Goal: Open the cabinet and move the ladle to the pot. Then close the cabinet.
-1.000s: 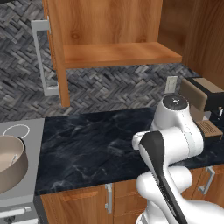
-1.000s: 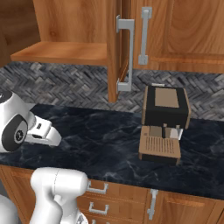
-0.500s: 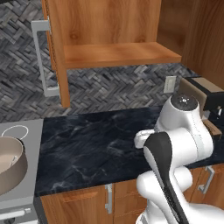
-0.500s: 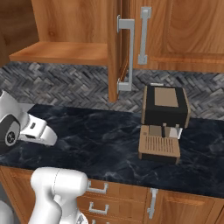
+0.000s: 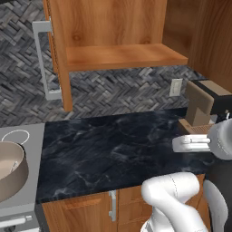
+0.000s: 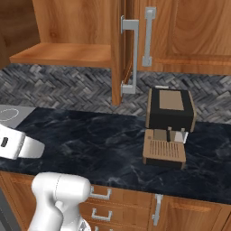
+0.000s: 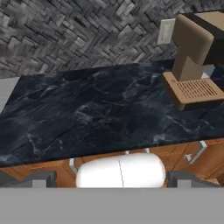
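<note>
The cabinet [image 5: 113, 41] stood open above the dark marble surface [image 5: 118, 149], its left door [image 5: 56, 54] swung out edge-on w/ the long silver bar handle [image 5: 43, 61] facing away from the opening; one wooden shelf [image 5: 122, 55] showed inside, bare on the visible part. In the right base view the other door [image 6: 118, 49] also stood out edge-on, its handle [image 6: 131, 56] toward the coffee machine [image 6: 169, 124]. The pot [image 5: 11, 170] sat on the grey stovetop [image 5: 20, 136] left of the surface, well apart from the cabinet & below it. The ladle couldn't be made out. The coffee machine stood on the surface to the right of the open cabinet. The tool [image 7: 111, 181] was spread wide, nothing betw. its tips, looking across the surface toward the herringbone backsplash [image 7: 78, 30].
</note>
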